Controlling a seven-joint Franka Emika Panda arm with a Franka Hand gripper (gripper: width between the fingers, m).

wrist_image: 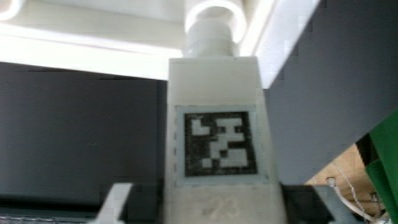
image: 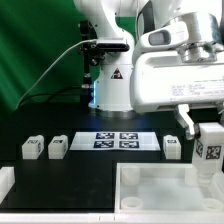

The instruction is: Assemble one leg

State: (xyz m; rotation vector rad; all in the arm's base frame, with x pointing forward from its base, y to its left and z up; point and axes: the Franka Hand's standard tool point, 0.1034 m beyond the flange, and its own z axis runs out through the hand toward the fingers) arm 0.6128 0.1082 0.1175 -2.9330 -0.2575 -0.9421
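My gripper (image: 209,150) is at the exterior view's right, above the large white tray-like square part (image: 165,190). It is shut on a white leg (image: 211,146) with a black-and-white tag on its face. In the wrist view the leg (wrist_image: 221,120) stands upright between the two fingers (wrist_image: 128,203), its tag facing the camera and its round pin end pointing away. Three more legs lie on the black table: two at the exterior view's left (image: 33,148) (image: 58,147) and one (image: 174,148) beside the held leg.
The marker board (image: 116,140) lies flat in the middle of the table. The robot base (image: 108,80) stands behind it. A white block (image: 6,182) sits at the front left edge. A green wall shows in the wrist view (wrist_image: 381,165).
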